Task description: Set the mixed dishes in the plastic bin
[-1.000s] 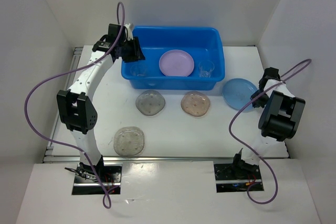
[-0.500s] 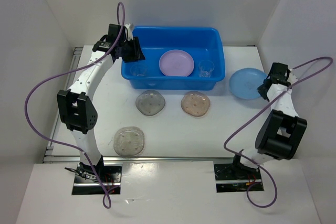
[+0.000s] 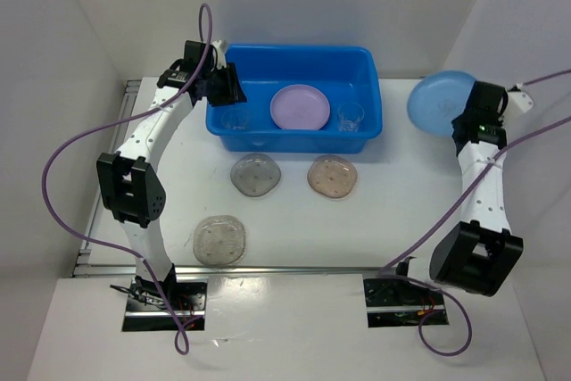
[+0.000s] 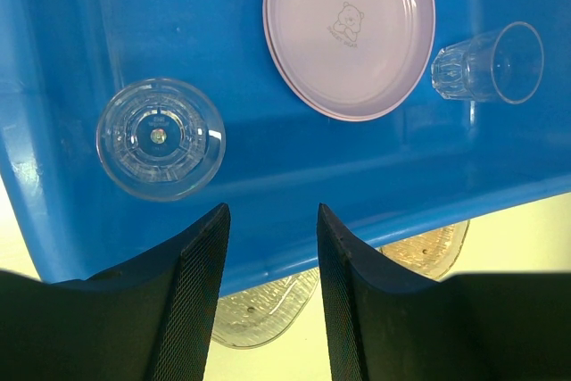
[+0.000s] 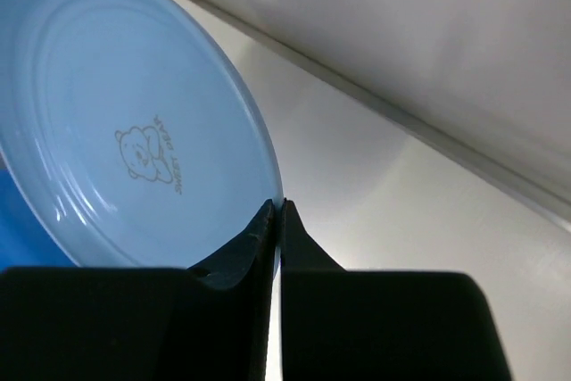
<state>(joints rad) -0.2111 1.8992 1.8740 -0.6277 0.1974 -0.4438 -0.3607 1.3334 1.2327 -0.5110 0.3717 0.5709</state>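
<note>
The blue plastic bin (image 3: 357, 64) stands at the back middle and holds a lavender plate (image 3: 300, 106) and two clear cups (image 3: 351, 116) (image 3: 235, 120). My right gripper (image 3: 466, 118) is shut on the rim of a blue plate (image 3: 437, 103) and holds it tilted in the air to the right of the bin; it also shows in the right wrist view (image 5: 125, 131). My left gripper (image 3: 234, 86) is open and empty over the bin's left end, above one cup (image 4: 161, 137). A greyish plate (image 3: 256, 173), a tan plate (image 3: 333, 176) and another greyish plate (image 3: 219, 239) lie on the table.
White walls enclose the table on the left, back and right. The right wall stands close behind the lifted blue plate. Purple cables loop from both arms.
My right gripper has lifted the blue plate off the table and raised it up and back, tilting it on edge. The left arm has not moved.
</note>
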